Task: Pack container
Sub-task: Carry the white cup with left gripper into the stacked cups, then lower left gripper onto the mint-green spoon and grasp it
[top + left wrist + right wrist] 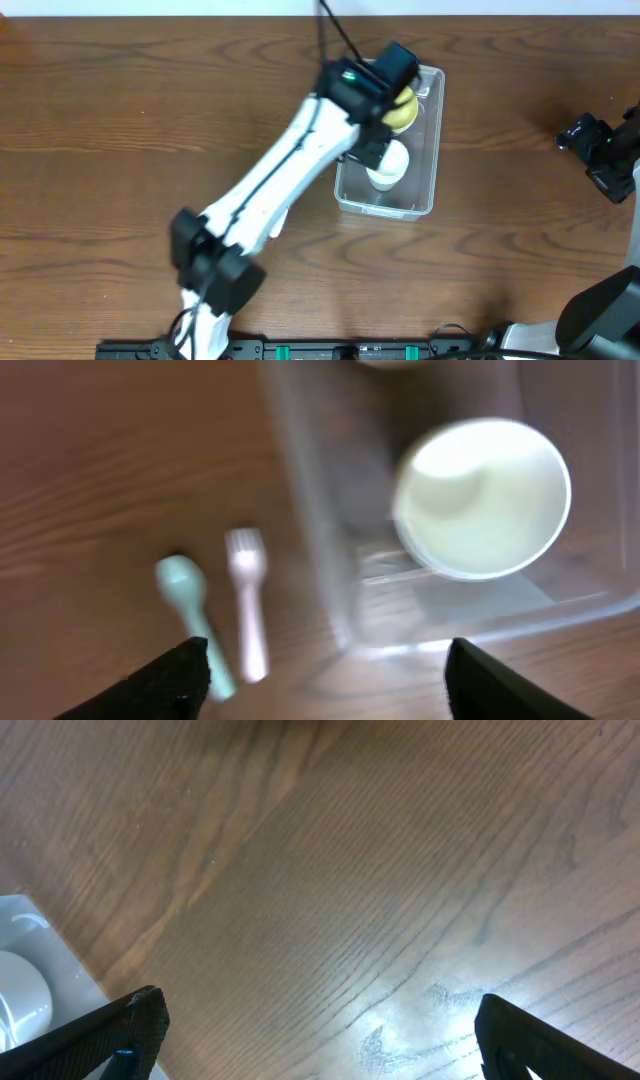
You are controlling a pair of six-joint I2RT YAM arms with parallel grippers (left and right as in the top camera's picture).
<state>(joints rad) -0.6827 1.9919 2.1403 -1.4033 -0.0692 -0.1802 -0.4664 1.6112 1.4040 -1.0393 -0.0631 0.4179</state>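
Note:
The clear plastic container stands at the table's back centre. It holds a yellow bowl and a white cup. My left arm reaches over it, and the left gripper is open and empty above its left side. In the left wrist view the open gripper hangs over the container's end wall, with the white cup inside. A white fork and a pale green spoon lie on the table beside it. My right gripper is open and empty at the far right.
In the right wrist view the open gripper is over bare wood. A corner of the container and the white cup show at its left edge. My left arm hides the fork and spoon in the overhead view.

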